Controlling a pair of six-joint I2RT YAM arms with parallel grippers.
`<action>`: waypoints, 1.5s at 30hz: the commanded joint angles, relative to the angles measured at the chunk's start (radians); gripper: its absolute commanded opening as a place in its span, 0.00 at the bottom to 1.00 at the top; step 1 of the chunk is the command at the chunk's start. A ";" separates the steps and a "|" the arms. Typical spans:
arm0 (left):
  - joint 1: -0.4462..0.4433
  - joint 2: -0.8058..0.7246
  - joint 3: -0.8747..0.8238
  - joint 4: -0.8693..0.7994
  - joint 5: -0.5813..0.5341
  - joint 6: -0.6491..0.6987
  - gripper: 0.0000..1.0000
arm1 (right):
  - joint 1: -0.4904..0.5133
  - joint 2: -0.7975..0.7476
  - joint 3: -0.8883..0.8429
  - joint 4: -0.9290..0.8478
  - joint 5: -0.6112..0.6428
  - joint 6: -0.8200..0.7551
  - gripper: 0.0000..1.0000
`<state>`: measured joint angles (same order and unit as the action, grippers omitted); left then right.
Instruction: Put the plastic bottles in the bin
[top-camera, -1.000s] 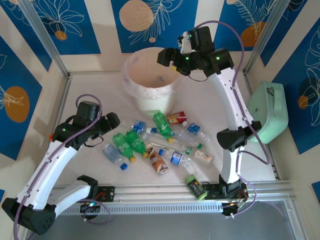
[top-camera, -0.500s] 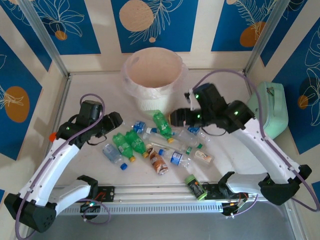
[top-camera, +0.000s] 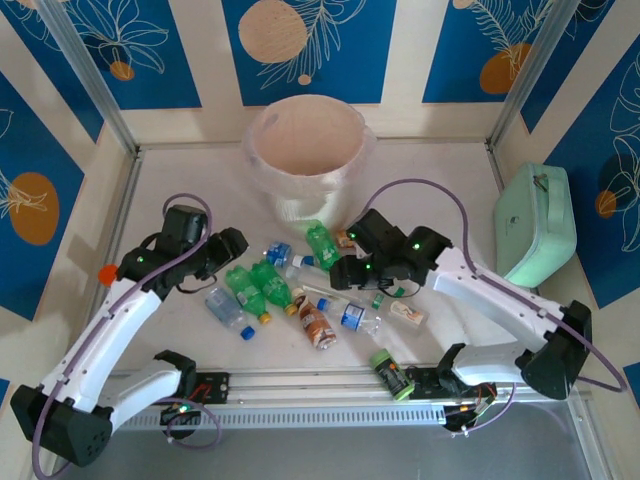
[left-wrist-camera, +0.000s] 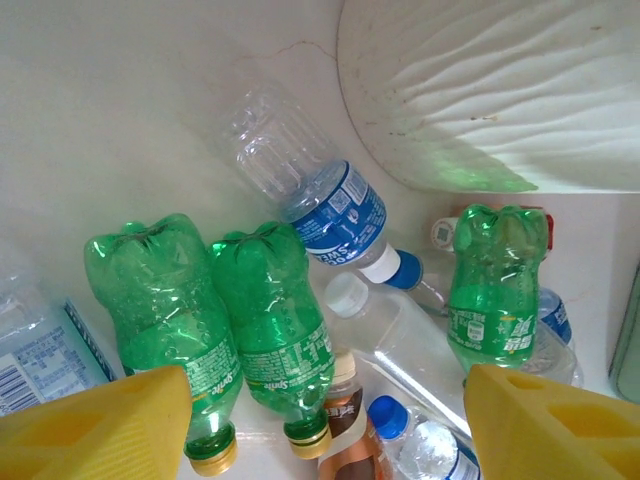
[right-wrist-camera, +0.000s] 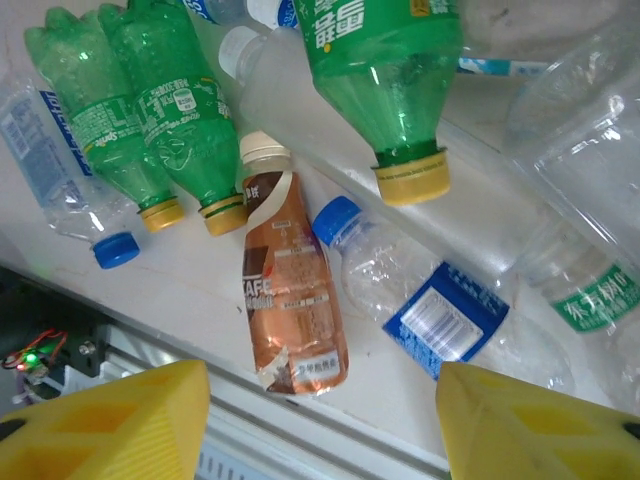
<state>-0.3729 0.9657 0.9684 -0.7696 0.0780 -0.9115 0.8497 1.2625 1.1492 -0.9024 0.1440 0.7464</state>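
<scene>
Both arms are bent down over the heap of small plastic bottles lying on the white counter. I take this to be the picking step: choosing a bottle and getting jaws round it. The left gripper hangs at the heap's left edge, jaws apart and holding nothing. The right gripper hangs over the middle, also spread and empty. The round cream-white ribbed bin stands just beyond the heap, on the far side.

From overhead you get the layout: bin, heap, and a mint-green rounded case well off to the right. The wrist cameras give the close-ups. The left arm's yellow fingers frame two green bottles with yellow caps lying side by side. The right arm's yellow fingers frame a brown bottle with a white cap, beside a clear blue-capped bottle.

I'd say the right arm next needs to move back toward the bin and close on the small red bottle at the heap's far edge without nudging its neighbour. These round bottles could easily roll.
</scene>
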 joint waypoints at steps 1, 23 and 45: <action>0.011 -0.016 -0.019 0.010 0.012 -0.029 0.71 | 0.014 0.030 -0.039 0.083 0.019 0.021 0.57; 0.012 -0.003 -0.046 0.061 0.023 -0.045 0.70 | -0.012 0.268 -0.025 0.136 0.154 -0.080 0.55; 0.012 -0.010 -0.070 0.076 0.023 -0.044 0.68 | -0.012 0.348 -0.013 0.193 0.190 -0.157 0.51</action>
<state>-0.3729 0.9585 0.9066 -0.7017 0.0898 -0.9611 0.8375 1.5974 1.1118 -0.7170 0.3157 0.6094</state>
